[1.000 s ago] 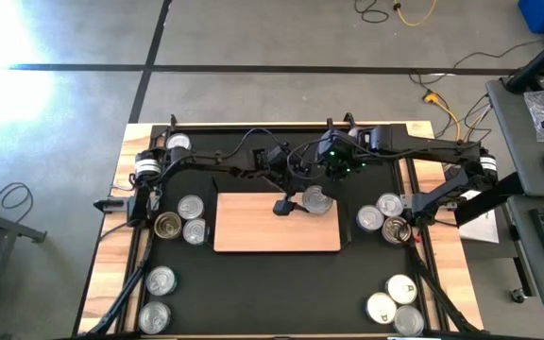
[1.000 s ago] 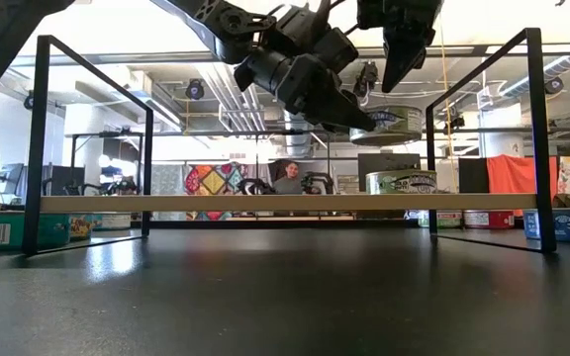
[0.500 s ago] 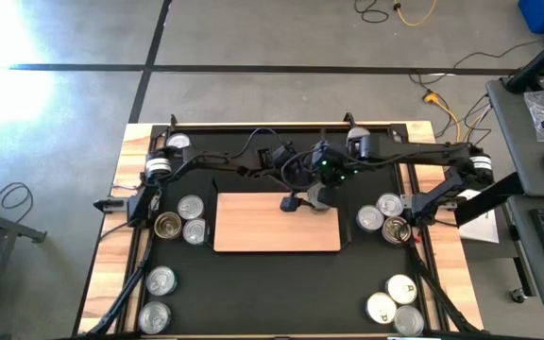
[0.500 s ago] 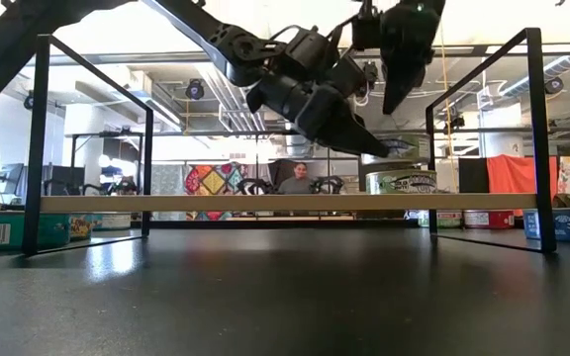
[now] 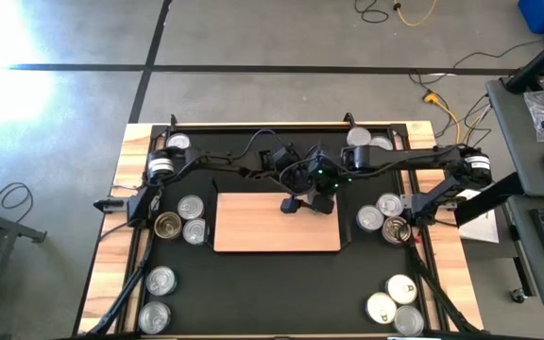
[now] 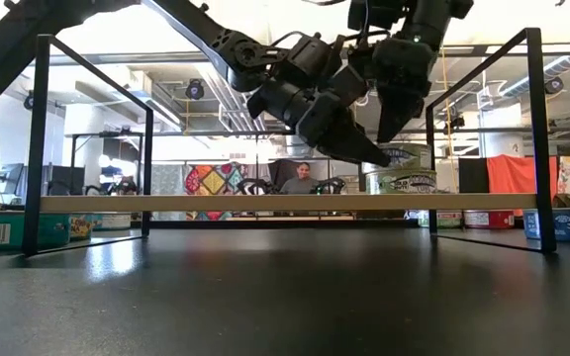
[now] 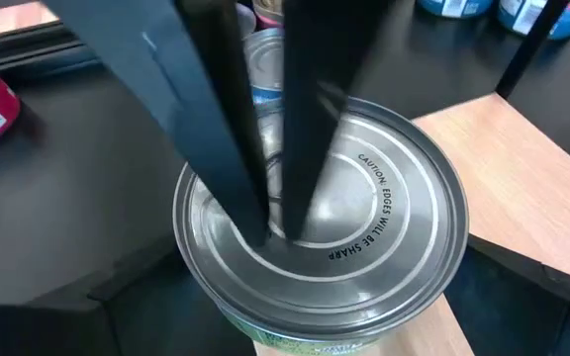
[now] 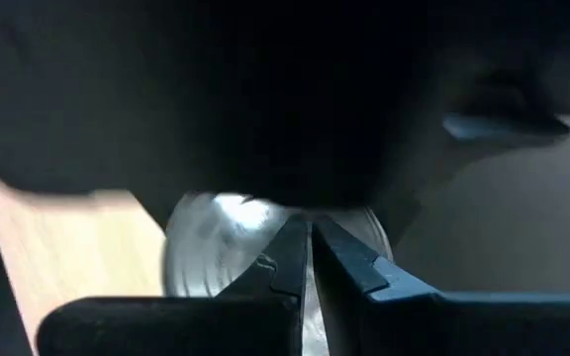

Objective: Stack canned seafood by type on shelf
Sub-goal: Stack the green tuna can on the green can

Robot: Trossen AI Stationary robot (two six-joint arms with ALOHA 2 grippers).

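Two claws crowd the shelf's (image 5: pixel 263 227) back right corner. Left claw (image 7: pixel 265 213) has fingers pressed together, tips resting on the silver lid of a tuna can (image 7: pixel 364 227) that stands on another can on the shelf. Right claw (image 8: pixel 308 259) is also pinched closed, holding nothing, just above the same can. From overhead both arms hide that can. Other cans sit on the black mat (image 5: pixel 272 293): left cluster (image 5: pixel 179 219), right cluster (image 5: pixel 382 215), some cut off by cables.
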